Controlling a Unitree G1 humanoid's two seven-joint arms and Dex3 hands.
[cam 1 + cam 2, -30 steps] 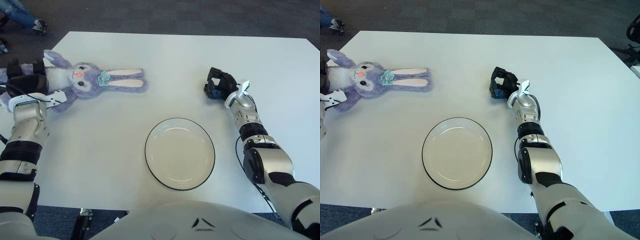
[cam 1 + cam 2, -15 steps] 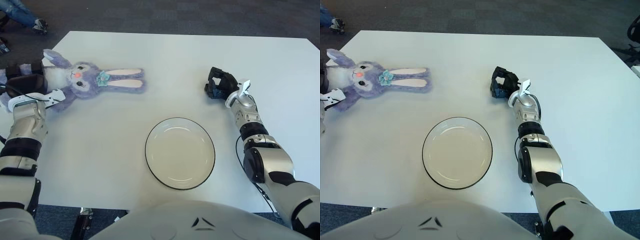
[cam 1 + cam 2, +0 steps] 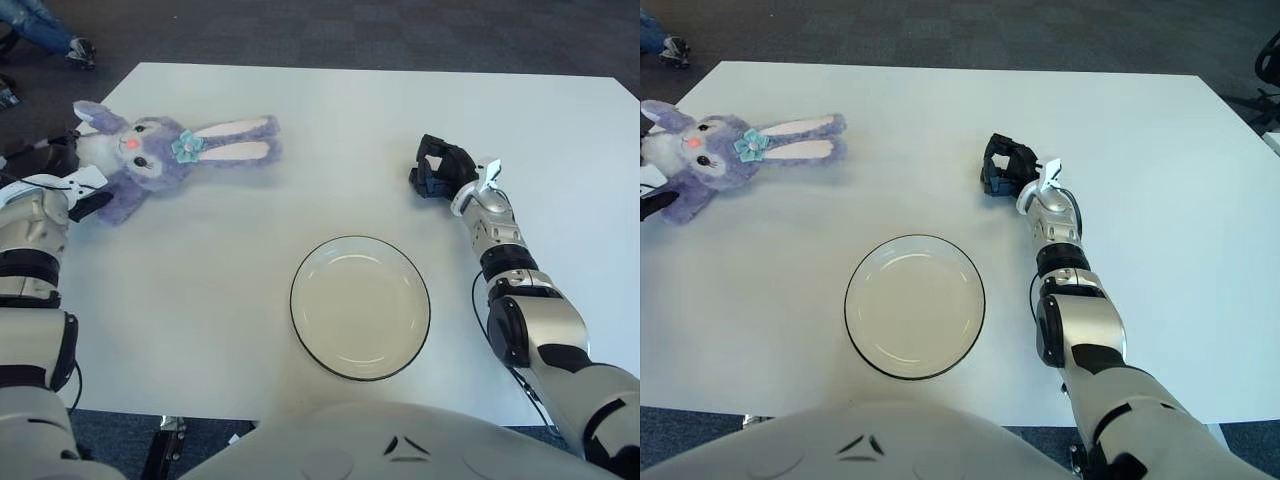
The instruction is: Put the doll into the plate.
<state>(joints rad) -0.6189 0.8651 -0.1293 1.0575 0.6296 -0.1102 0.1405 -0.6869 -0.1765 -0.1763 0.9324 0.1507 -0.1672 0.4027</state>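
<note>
The doll [image 3: 150,160], a purple plush rabbit with long ears and a teal flower, lies at the table's far left, ears pointing right. My left hand [image 3: 52,165] is at the doll's body by the left table edge, fingers closing around it; the plush hides part of them. An empty white plate [image 3: 360,300] with a dark rim sits near the front middle, well apart from the doll. My right hand [image 3: 440,170] shows right of the plate and further back, fingers curled, holding nothing.
The white table [image 3: 400,110] has its left edge right beside the doll and my left arm. Dark carpet lies beyond, with a person's shoe [image 3: 78,48] at the top left.
The doll has shifted left and away from me together with my left hand, its ears now tilting slightly upward. The right hand and the plate have stayed put.
</note>
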